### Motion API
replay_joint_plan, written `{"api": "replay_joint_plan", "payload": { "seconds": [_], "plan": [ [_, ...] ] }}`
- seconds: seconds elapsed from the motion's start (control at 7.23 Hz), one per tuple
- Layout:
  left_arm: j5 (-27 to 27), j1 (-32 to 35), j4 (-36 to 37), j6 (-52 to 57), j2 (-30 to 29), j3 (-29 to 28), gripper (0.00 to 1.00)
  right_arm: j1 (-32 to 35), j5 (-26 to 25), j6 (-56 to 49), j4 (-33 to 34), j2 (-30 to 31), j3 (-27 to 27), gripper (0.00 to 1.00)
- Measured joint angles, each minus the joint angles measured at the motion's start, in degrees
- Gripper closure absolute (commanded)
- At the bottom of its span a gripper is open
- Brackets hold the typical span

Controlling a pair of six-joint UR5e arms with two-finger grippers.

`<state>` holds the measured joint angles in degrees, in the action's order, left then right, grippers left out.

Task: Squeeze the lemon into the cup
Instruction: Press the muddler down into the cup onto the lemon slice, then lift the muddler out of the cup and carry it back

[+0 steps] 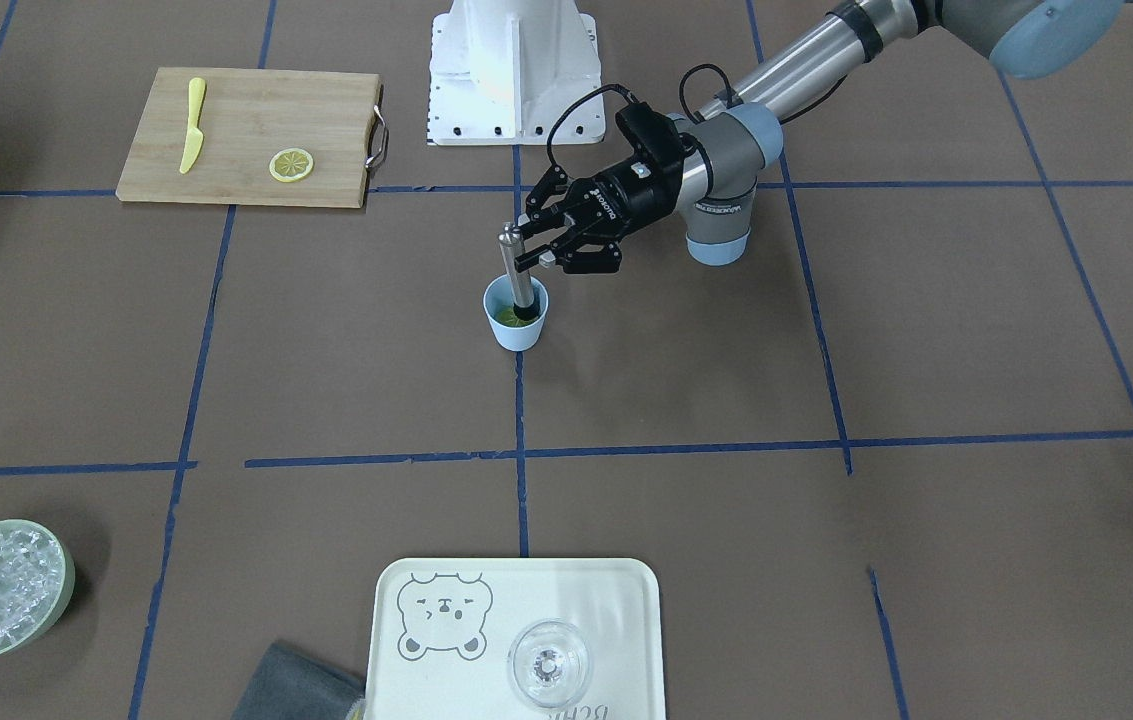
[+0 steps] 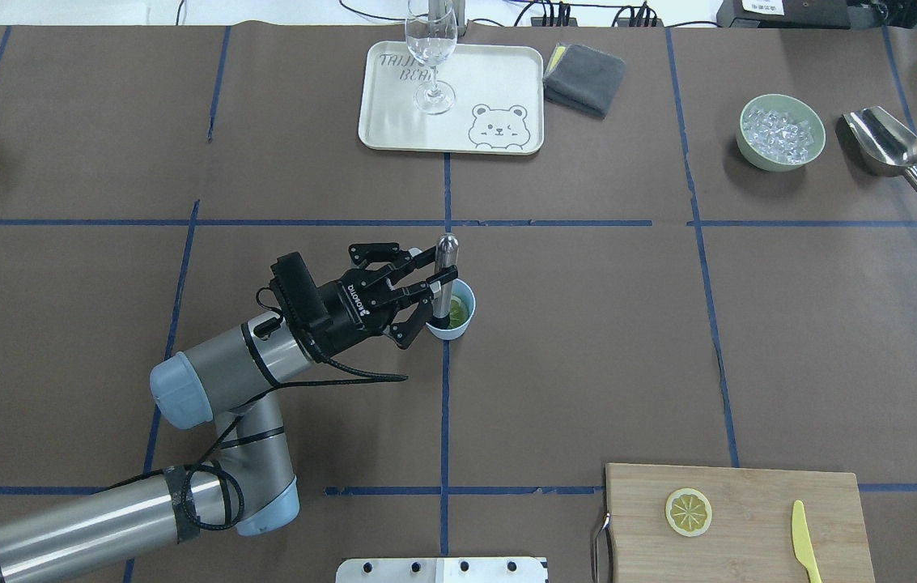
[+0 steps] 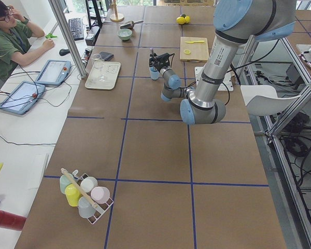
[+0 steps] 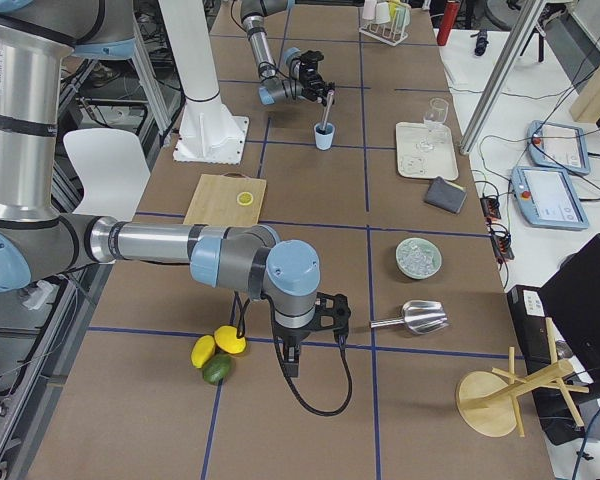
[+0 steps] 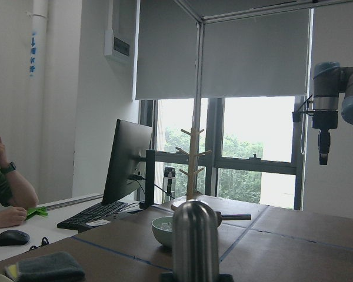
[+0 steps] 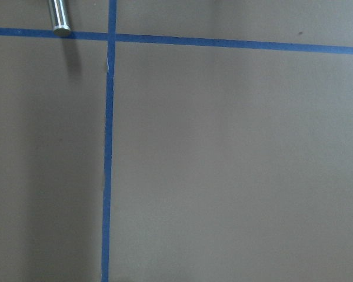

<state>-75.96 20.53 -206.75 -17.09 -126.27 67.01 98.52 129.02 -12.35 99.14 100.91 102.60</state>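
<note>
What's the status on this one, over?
Left gripper shut on metal muddler, tip in the cup. Right gripper away, state unreadable. Lemon slice on cutting board, untouched; muddler occupies the cup.

Several cups (image 1: 518, 338), one muddler (image 1: 509, 240), one cutting board (image 1: 256, 120), one knife (image 1: 192, 125), one tray (image 1: 566, 590), one glass (image 1: 548, 663), one bowl (image 2: 778, 163).
</note>
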Motion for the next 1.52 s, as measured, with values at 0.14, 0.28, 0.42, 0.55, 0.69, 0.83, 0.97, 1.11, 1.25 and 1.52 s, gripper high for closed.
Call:
{"api": "replay_joint_plan", "payload": {
  "seconds": [0.14, 0.28, 0.42, 0.55, 0.69, 0.83, 0.97, 1.11, 1.25, 1.52],
  "plan": [
    [0.2, -0.2, 0.0, 0.0, 0.0, -0.2, 1.00, 0.0, 0.0, 0.0, 0.0, 0.0, -0.1, 0.00],
    [0.2, -0.3, 0.0, 0.0, -0.2, -0.1, 1.00, 0.0, 0.0, 0.0, 0.0, 0.0, -0.1, 0.00],
    [0.2, -0.2, 0.0, 0.0, -0.5, 0.2, 1.00, 0.0, 0.0, 0.0, 0.0, 0.0, -0.1, 0.00],
    [0.1, 0.2, 0.0, 0.0, -0.6, 1.1, 1.00, 0.0, 0.1, 0.0, 0.0, 0.0, -0.1, 0.00],
    [-0.2, 1.2, 0.1, -0.1, -0.7, 3.0, 1.00, 0.0, 0.1, 0.0, 0.0, 0.0, -0.2, 0.00],
    [-0.5, 2.6, 0.2, -0.4, -0.7, 4.7, 1.00, 0.0, 0.1, 0.0, 0.0, 0.0, -0.2, 0.00],
    [-0.9, 4.2, 0.6, -1.3, -0.7, 6.1, 1.00, 0.0, 0.1, -0.1, 0.0, 0.0, -0.2, 0.00],
    [-1.9, 6.2, 2.0, -2.7, -0.3, 7.8, 1.00, 0.0, 0.1, -0.1, 0.0, 0.0, -0.2, 0.00],
    [-3.4, 8.5, 6.4, -3.6, 0.9, 11.0, 1.00, 0.0, 0.1, -0.1, 0.0, -0.1, -0.2, 0.00],
    [-10.4, 14.3, 23.7, -4.0, 4.3, 19.1, 1.00, 0.0, 0.2, -0.1, 0.0, -0.1, -0.2, 0.00]
  ]
}}
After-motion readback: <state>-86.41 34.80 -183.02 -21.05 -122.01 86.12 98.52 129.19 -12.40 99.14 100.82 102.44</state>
